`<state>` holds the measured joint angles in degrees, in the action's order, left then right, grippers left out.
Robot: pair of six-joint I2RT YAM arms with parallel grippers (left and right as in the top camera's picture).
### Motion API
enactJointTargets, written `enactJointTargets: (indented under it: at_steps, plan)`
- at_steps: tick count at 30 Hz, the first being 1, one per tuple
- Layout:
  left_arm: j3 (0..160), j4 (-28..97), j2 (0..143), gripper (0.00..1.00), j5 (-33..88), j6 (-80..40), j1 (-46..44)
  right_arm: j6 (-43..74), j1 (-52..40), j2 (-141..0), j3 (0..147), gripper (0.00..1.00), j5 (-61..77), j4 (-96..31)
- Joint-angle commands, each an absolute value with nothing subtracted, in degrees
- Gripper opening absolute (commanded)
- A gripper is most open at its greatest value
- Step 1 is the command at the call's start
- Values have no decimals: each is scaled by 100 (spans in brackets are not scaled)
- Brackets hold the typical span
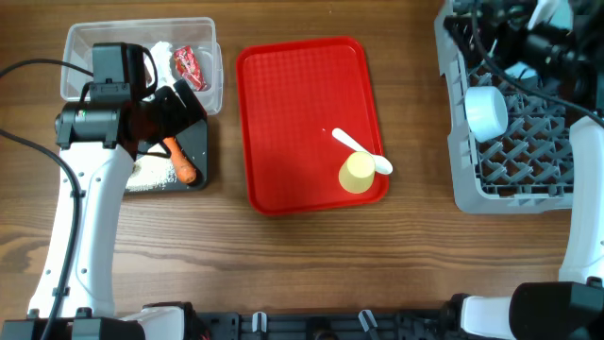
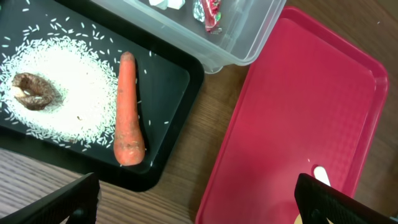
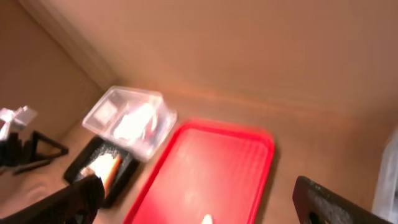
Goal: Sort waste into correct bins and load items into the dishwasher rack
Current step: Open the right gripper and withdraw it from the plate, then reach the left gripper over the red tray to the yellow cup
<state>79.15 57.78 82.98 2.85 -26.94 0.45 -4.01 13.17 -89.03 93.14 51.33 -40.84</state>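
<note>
Wood-grain table, red tray; tan wall; left gripper, right gripper spread, empty

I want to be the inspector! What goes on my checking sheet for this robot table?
Surface: wooden table, no spills seen.
Job's things: red wrapper and tissue in the clear tub; carrot, rice and brown lump in the black tray; yellow cup and white spoon on the red tray; pale bowl and other dishes in the grey rack.
Clutter: nothing seen.
Hands: left hand open, empty, by the black tray; right hand open, empty.
Cables: left arm's own black cables hanging left of the tub.
Surroundings: only a blurry brown backdrop.
</note>
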Motion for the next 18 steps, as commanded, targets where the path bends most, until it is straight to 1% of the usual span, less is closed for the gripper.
enactJointTargets:
  at_steps: [1,4,6,9,12,13,18]
  plan:
    - [7983,5765,8326,100,185,-2746,21,-281,1227,-8980,9308,100,4399,-4766]
    - [7983,5765,8326,100,185,-2746,21,-285,1035,-8980,9244,99,4143,-5002]
    - [7983,5765,8326,100,185,-2746,21,-279,845,-8980,9183,97,4073,-5013]
    - [7983,5765,8326,100,187,-2746,21,-276,530,-8980,9131,96,3861,-5015]
    - [7983,5693,8326,100,185,-2746,21,-248,239,-8991,9131,96,3625,-5019]
    - [7983,5704,8326,100,185,-2746,21,-259,183,-8991,9131,98,3599,-5013]
    - [7983,5433,8326,100,274,-2790,21,-272,233,-8989,9131,99,3509,-5063]
